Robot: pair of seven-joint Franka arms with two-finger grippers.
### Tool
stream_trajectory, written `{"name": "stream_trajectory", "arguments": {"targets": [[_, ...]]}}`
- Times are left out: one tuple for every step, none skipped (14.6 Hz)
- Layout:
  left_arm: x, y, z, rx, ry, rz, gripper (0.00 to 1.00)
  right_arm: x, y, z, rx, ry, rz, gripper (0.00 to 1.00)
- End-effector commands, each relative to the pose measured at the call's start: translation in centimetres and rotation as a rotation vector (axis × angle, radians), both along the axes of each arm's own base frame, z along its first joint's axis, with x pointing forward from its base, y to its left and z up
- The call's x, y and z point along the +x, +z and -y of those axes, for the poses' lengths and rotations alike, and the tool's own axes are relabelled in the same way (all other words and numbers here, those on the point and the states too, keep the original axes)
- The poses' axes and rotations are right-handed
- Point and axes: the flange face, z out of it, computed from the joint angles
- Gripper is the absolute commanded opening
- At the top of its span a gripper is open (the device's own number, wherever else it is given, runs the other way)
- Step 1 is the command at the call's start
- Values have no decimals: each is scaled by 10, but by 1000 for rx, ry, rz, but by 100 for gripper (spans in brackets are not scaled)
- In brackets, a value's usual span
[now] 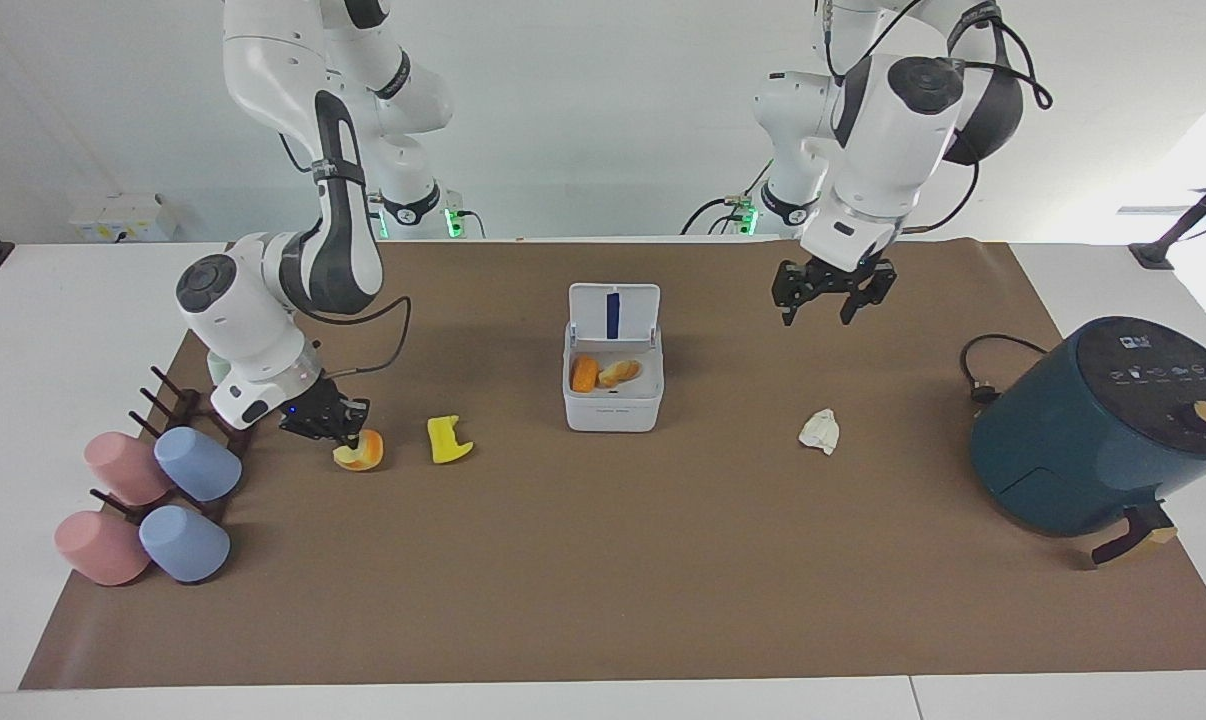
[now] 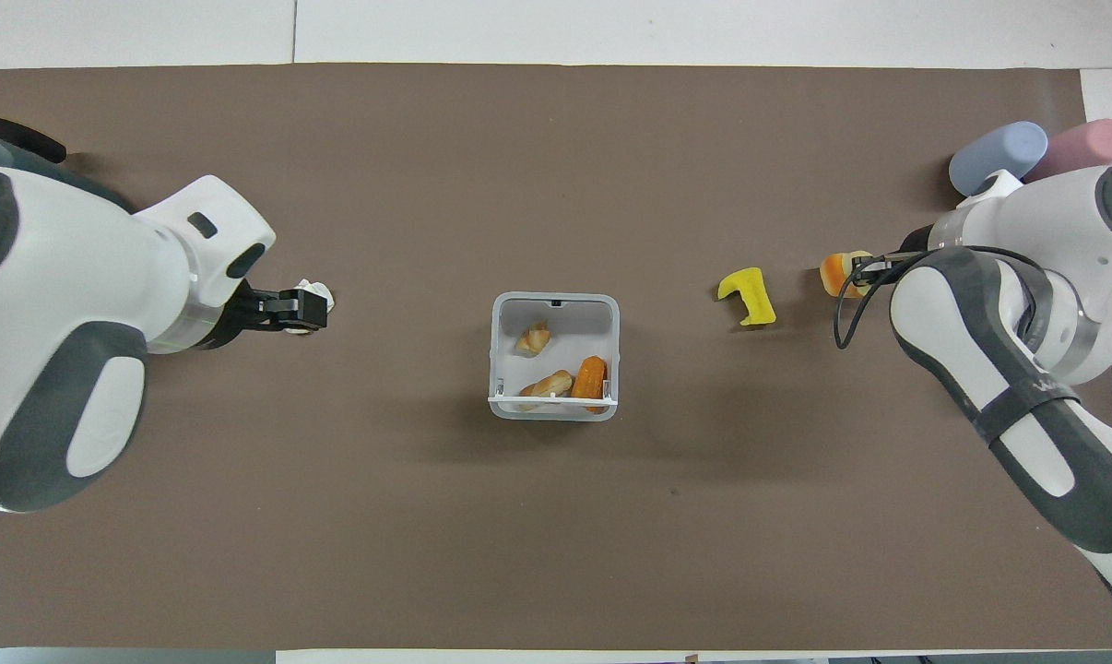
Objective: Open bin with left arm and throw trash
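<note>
The white bin [image 1: 611,400] [image 2: 497,343] stands mid-mat with its lid [image 1: 613,312] upright and several bread-like bits inside. My left gripper [image 1: 829,302] [image 2: 296,310] hangs open and empty in the air over the crumpled white paper wad [image 1: 820,431] [image 2: 317,293]. Down at the mat, my right gripper [image 1: 346,430] [image 2: 864,270] is shut on the yellow-orange block [image 1: 363,451] [image 2: 834,274], which is tilted. The flat yellow notched piece [image 1: 449,440] [image 2: 749,295] lies between that block and the bin.
A dark teal air fryer [image 1: 1103,425] with its cord [image 1: 983,365] sits at the left arm's end. Pink and blue cups [image 1: 163,500] [image 2: 997,157] lie on a dark rack [image 1: 178,405] at the right arm's end, close to my right wrist.
</note>
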Motion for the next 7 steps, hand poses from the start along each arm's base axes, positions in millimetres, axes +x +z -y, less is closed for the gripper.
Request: {"name": "stream_trajectory", "arguments": {"targets": [[5,22,-42,12,-37,-16,100,17,58,-35,39,16,-34,0],[8,29,-56,11,-47,-24,100,21,80,-55,44,-25,-53,0],[11,38,-69,10,-53,-24,100,22,102,-93,46,-93,-79,0],[13,49,-78,8,-62,-29,100,23,123,-134,49,-174,-90,0],[15,61,-90,1,-65,-28,100,22,134,-174,60,-251,-102,0],[19,68,-99,-5,-63,-34,100,19,141,-208,73,-310,-101,0],[23,74,-105,-7,-65,-45,100,12,143,-237,82,-367,-104,0]]}}
